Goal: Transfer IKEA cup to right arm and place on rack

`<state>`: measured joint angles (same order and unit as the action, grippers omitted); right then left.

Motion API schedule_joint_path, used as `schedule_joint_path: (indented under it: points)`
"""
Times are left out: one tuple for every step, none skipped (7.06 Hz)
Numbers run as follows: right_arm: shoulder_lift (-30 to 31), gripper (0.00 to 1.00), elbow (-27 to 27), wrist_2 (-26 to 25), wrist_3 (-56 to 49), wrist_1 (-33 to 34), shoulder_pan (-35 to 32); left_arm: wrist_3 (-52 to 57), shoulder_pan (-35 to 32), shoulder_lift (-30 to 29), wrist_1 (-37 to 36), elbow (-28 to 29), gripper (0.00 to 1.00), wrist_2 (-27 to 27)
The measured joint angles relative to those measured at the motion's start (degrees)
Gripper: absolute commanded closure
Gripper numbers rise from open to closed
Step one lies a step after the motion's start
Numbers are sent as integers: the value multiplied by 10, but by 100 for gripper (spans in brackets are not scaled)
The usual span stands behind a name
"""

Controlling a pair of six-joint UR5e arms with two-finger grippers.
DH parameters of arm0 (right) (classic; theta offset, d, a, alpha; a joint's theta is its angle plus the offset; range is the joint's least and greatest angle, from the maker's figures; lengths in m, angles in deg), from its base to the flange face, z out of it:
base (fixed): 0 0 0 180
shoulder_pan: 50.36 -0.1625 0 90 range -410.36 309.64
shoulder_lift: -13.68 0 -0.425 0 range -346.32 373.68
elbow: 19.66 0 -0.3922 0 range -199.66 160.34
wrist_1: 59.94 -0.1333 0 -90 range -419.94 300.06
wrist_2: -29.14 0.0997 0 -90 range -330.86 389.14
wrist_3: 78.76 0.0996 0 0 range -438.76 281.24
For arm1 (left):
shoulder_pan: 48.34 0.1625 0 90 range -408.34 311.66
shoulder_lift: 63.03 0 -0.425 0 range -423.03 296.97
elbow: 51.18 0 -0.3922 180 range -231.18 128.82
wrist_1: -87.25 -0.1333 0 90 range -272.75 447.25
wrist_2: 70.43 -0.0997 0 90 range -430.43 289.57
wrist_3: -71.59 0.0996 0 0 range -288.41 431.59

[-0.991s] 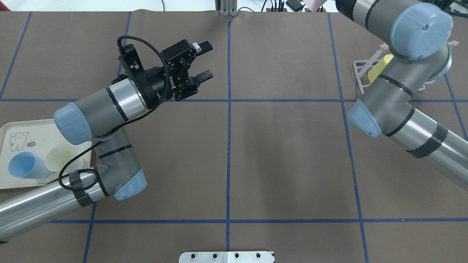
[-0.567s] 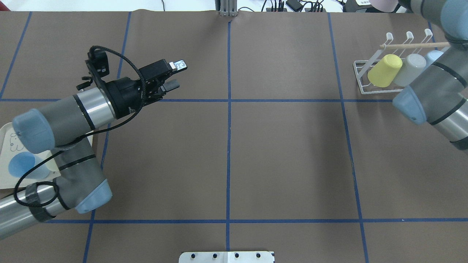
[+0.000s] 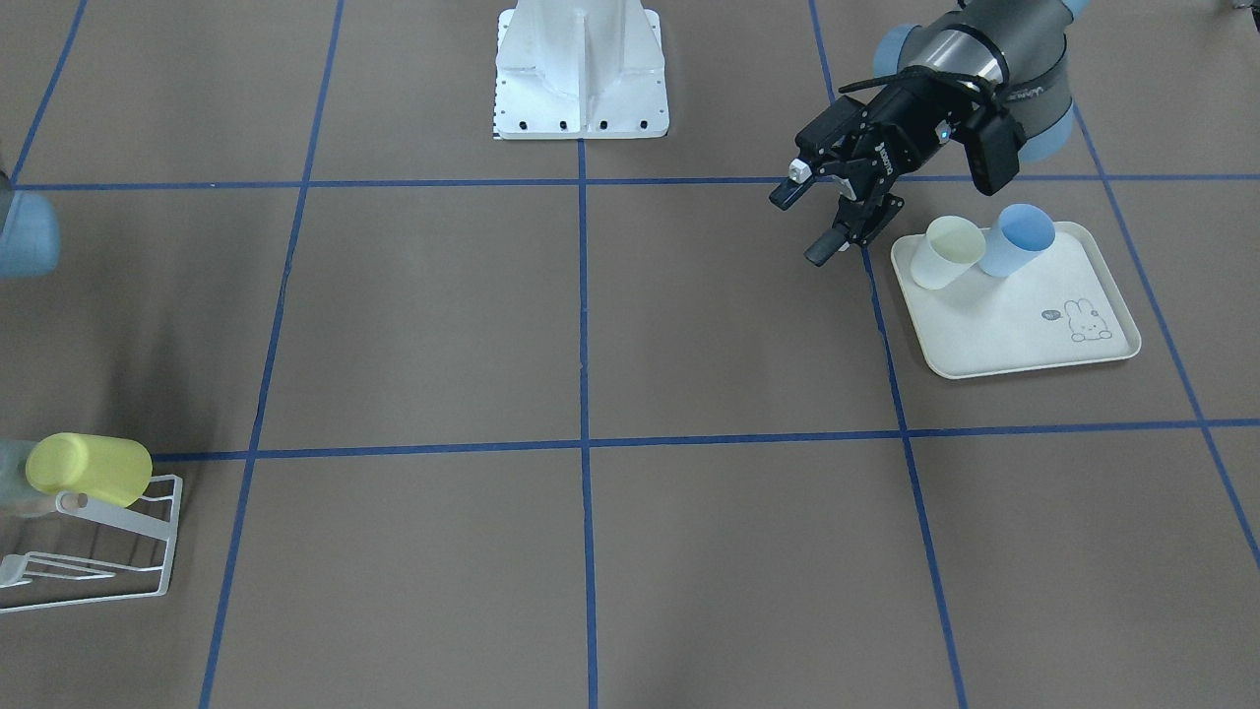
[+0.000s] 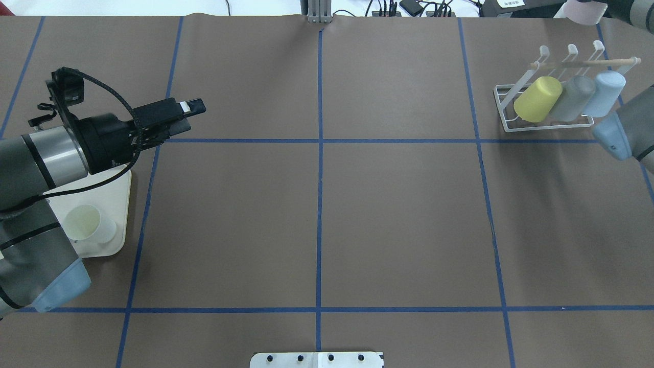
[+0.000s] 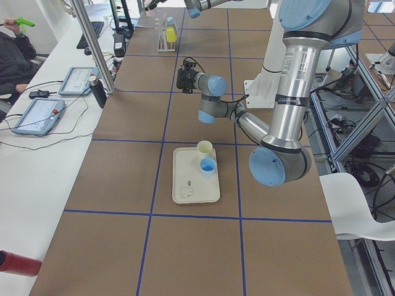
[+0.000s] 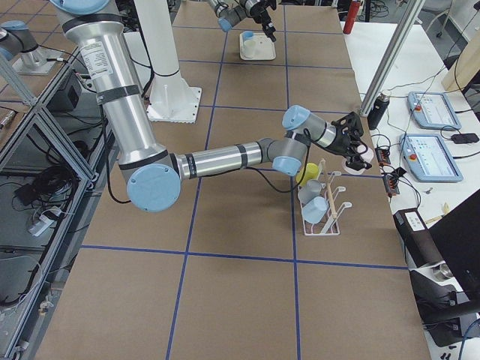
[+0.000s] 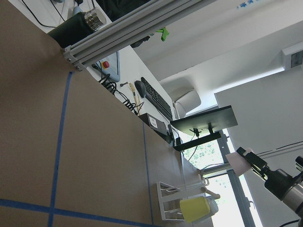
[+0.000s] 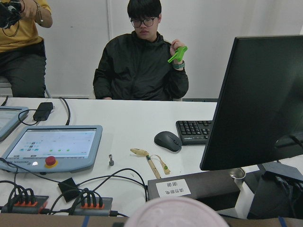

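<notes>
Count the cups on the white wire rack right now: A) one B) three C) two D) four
B: the overhead view shows a yellow cup, a grey cup and a light-blue cup side by side on the rack.

I operate this rig in a robotics laboratory. The indicators are as follows.

- Beneath both end effectors, the table [image 4: 409,220] is covered in brown paper and divided into a grid by blue tape lines [image 4: 319,204].
- Straight ahead of the right gripper [image 6: 354,150], past the table edge, I see a white bench [image 8: 123,125]. It carries a touch-screen pendant with a red stop button [image 8: 49,161], a monitor [image 8: 265,94], a keyboard [image 8: 196,130], a mouse [image 8: 167,140] and loose cables [image 8: 90,182]. One person sits and another stands behind it.
- Aluminium frame posts [image 5: 92,49] stand along that bench.
- To one side of the left gripper [image 3: 809,222], at the table's rear edge, stands a white bolted pedestal [image 3: 581,69].
</notes>
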<state>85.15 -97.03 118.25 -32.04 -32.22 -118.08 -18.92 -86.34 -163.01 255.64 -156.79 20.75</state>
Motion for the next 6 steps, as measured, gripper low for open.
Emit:
schedule_joint_path:
  points:
    - [2, 100, 30, 12, -6, -38, -6, 1, -1, 3, -1, -2, 0, 2]
    - [6, 100, 47, 19, -14, -57, -8, 1, -1, 4, -1, -2, 0, 2]
    - [9, 100, 61, 23, -25, -70, -10, 1, -1, 5, 0, -1, 0, 2]
    - [12, 100, 72, 30, -35, -80, -14, 2, -1, 5, 0, 1, 0, 2]
    - [14, 100, 78, 38, -46, -84, -19, 2, -1, 5, 0, 2, 0, 3]
    - [15, 100, 82, 42, -51, -86, -21, 2, -1, 5, 0, 2, 0, 3]
